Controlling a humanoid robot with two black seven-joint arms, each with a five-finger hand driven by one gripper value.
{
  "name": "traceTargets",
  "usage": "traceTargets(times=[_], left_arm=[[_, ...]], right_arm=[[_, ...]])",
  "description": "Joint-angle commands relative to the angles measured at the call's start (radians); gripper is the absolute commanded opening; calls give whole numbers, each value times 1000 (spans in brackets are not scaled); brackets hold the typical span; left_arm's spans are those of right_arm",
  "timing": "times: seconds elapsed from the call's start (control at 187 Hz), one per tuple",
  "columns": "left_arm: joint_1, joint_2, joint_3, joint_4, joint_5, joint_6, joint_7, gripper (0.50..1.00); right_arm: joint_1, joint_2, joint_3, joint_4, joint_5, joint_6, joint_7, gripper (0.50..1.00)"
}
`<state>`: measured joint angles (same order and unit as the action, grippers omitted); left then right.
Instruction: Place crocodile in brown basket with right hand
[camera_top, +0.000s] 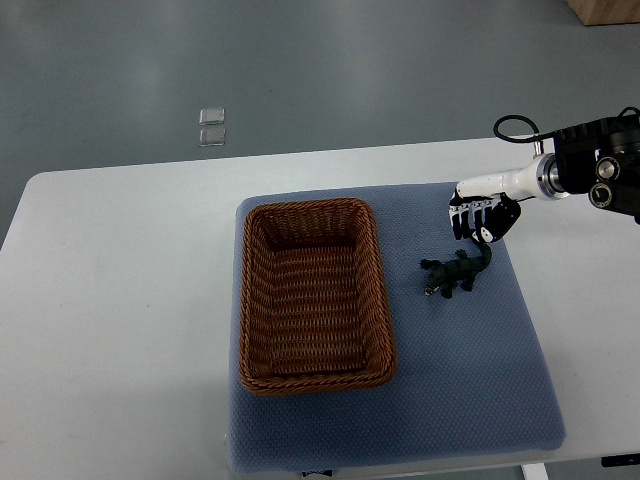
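Note:
A small dark green toy crocodile (457, 270) lies on the blue mat (460, 380), to the right of the brown wicker basket (248, 300). The basket holds nothing. My right hand (478, 219) comes in from the right edge and hovers just above and behind the crocodile's tail end. Its fingers point down, relaxed and spread, with nothing held between them. The lowest fingertip is close to the crocodile's tail; whether it touches I cannot tell. My left arm is out of view.
The mat lies on a white table (120, 300). Two small clear squares (211, 127) lie on the grey floor beyond the table's far edge. A black cable (513, 124) loops above my right wrist.

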<state>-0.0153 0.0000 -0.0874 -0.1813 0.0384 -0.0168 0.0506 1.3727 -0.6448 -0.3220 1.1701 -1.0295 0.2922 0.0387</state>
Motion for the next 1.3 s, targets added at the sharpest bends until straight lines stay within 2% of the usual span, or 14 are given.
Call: traceTargets(times=[0.0, 0.94, 1.153, 1.175, 1.185, 1.201, 1.207, 1.212, 1.217, 1.223, 1.228, 1.239, 1.26, 1.292], left_arm=[[0, 0, 0, 0, 0, 0, 0, 1000], [0, 0, 0, -1, 2, 0, 0, 1000], [0, 0, 0, -1, 2, 0, 0, 1000], [0, 0, 0, -1, 2, 0, 0, 1000], [0, 0, 0, -1, 2, 0, 0, 1000], [0, 0, 0, -1, 2, 0, 0, 1000], [0, 0, 0, -1, 2, 0, 0, 1000], [0, 0, 0, -1, 2, 0, 0, 1000], [0, 0, 0, -1, 2, 0, 0, 1000], [0, 0, 0, -1, 2, 0, 0, 1000], [0, 0, 0, -1, 2, 0, 0, 1000], [0, 0, 0, -1, 2, 0, 0, 1000], [0, 0, 0, -1, 0, 0, 0, 1000], [0, 0, 0, -1, 2, 0, 0, 1000]], right_arm=[[9, -4, 0, 2, 0, 2, 4, 500], [28, -29, 0, 10, 0, 2, 7, 500], [37, -41, 44, 11, 3, 53, 17, 500], [37, -41, 54, 11, 5, 58, 17, 556], [35, -39, 63, 11, 6, 62, 17, 633], [34, -39, 67, 11, 8, 64, 17, 676], [32, -38, 72, 11, 8, 65, 17, 729], [32, -38, 72, 11, 8, 65, 17, 729], [31, -38, 77, 11, 9, 68, 17, 782], [31, -38, 77, 11, 9, 68, 17, 782], [29, -38, 81, 11, 11, 71, 17, 831], [29, -38, 86, 11, 11, 74, 17, 868], [26, -38, 92, 13, 12, 82, 17, 913], [26, -39, 101, 13, 16, 96, 17, 917]])
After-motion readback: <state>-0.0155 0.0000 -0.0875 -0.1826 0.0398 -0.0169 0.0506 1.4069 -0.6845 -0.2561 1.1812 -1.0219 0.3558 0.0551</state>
